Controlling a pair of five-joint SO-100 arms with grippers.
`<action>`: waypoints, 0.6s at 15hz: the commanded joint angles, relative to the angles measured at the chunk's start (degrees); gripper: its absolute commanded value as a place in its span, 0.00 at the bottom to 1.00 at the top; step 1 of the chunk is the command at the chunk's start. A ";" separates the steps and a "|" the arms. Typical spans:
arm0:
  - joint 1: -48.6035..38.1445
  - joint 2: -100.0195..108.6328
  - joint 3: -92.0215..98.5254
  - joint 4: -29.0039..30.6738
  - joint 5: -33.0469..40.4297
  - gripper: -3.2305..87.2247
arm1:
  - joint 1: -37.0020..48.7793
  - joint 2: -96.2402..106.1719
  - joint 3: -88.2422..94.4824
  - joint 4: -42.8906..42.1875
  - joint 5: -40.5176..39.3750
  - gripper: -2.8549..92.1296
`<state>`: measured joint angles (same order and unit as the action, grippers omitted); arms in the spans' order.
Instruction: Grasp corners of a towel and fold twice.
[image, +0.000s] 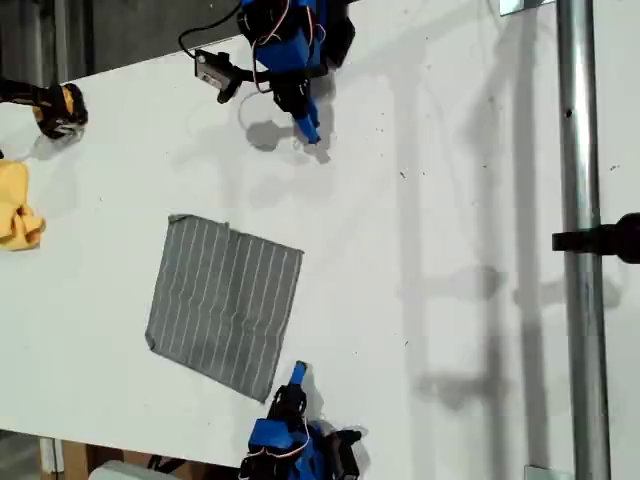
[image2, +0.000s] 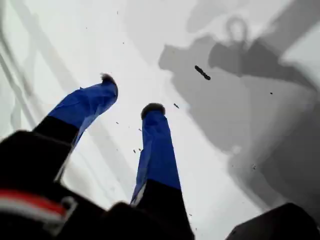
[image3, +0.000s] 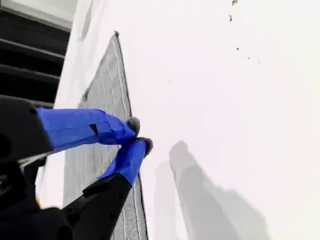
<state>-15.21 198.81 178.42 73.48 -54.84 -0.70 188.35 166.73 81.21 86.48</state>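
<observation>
The towel (image: 225, 305) lay flat and spread out on the white table (image: 440, 200), toward the exterior view's left, one layer thick as far as I could judge, with only a slight ruck at its upper corner (image: 178, 219). No fold had been made yet, so both folds of the task were left to do.

My first tool (image2: 131, 95) hung over bare table with its jaws apart and nothing between them; only specks and shadows showed beneath it. In the exterior view this matched the arm at the top (image: 305, 125), well apart from the towel.

My second tool (image3: 137, 134) had its two tips nearly touching, clenched on nothing, with the towel's edge (image3: 107, 90) lying just beside and beneath it. That matched the arm at the bottom of the exterior view (image: 296, 376), near the towel's lowest corner (image: 262, 398).

A yellow cloth (image: 18, 212) sat bunched at the exterior view's left edge, apart from the towel. Neither tool held a corner, so the grasping itself had not begun.
</observation>
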 joint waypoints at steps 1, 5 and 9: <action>-4.57 0.26 0.35 0.44 -31.38 0.01 | 3.52 0.09 -6.77 -4.92 -1.41 0.03; -4.57 0.26 0.35 0.44 -31.29 0.01 | 3.34 -0.70 -8.53 -4.57 -1.41 0.03; -4.57 0.26 0.35 0.44 -31.29 0.01 | 3.08 -17.84 -18.98 -6.68 -2.37 0.03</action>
<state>-19.07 198.81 178.42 73.48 -85.43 2.37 177.54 154.69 76.46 85.52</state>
